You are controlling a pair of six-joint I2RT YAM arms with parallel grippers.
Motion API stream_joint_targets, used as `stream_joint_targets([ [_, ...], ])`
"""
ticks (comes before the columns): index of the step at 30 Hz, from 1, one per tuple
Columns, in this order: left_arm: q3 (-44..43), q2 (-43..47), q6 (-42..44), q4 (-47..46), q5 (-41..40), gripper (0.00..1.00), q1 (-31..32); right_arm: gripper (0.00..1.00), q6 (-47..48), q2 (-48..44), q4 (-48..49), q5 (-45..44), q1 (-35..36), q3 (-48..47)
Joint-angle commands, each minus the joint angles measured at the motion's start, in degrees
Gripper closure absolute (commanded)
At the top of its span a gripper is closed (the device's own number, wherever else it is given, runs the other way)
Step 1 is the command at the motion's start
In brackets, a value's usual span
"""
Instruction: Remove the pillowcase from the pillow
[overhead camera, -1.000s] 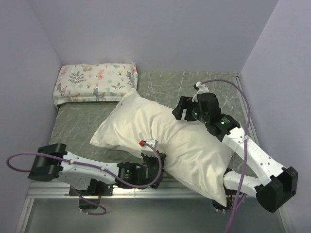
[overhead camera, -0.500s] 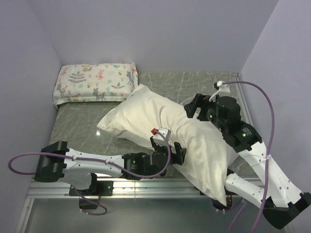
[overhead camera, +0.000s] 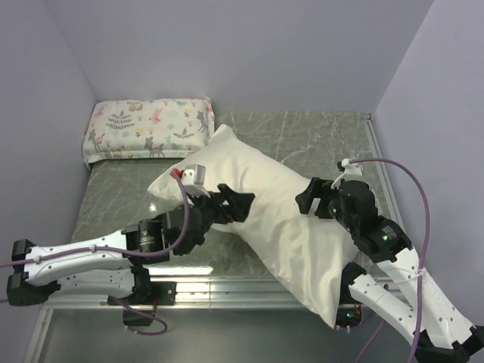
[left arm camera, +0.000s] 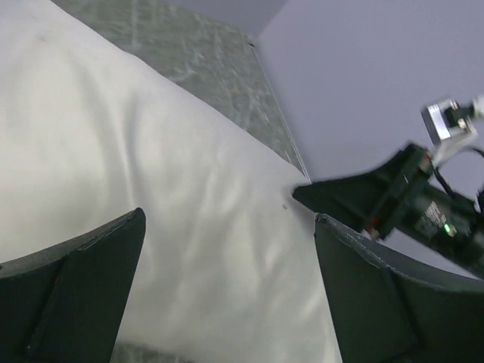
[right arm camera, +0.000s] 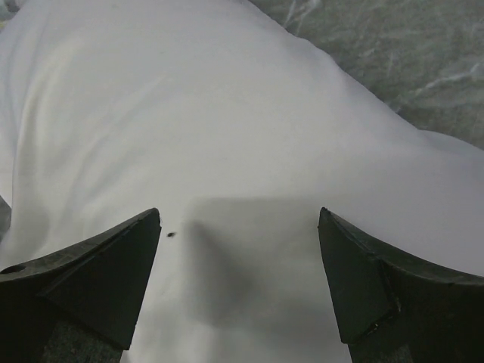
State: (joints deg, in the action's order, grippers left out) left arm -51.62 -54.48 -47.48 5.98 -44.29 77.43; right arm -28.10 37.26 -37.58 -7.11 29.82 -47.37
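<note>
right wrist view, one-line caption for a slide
Open right end effector poised over the wrinkly cream fabric pillowcase, grey marbled tabletop beyond.

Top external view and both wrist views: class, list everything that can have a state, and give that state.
Pillowcase: on the pillow, wrinkled, lying diagonally.
Pillow: covered by the pillowcase, not seen itself.
Left gripper: open, over the pillowcase, holding nothing.
Right gripper: open, over the pillowcase, holding nothing.
Printed pillow: lying flat in the far left corner, untouched.
</note>
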Motion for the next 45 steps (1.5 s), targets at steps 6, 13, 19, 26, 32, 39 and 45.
stream_joint_targets([
  [6,-7.9,-3.6,-0.5,18.3,3.2,0.01,-10.1,0.07,-2.3,-2.8,-2.3,-0.5,0.3,2.8],
  [13,-2.8,-6.4,4.3,11.3,22.1,0.01,-29.5,0.11,-5.8,4.0,6.5,5.8,0.3,9.7],
  [19,0.6,-16.9,4.4,6.0,34.0,0.27,-32.9,0.60,-5.6,19.5,13.9,3.3,0.3,3.1],
  [26,10.8,-16.4,-0.4,-1.4,36.6,1.00,-29.0,0.99,-3.1,37.2,12.5,-2.8,-1.8,-13.8],
  [32,14.7,-14.6,-4.2,-2.6,34.2,1.00,-23.8,1.00,-1.2,43.2,10.4,-4.0,-4.5,-23.7],
  [39,13.6,-13.0,-4.7,-4.4,34.9,0.93,-20.8,0.99,0.1,44.6,9.2,-2.7,-6.2,-27.7],
  [45,12.7,-9.9,-0.8,-13.3,42.9,0.40,-20.8,0.80,-0.7,41.5,12.0,-2.6,-6.1,-22.2],
])
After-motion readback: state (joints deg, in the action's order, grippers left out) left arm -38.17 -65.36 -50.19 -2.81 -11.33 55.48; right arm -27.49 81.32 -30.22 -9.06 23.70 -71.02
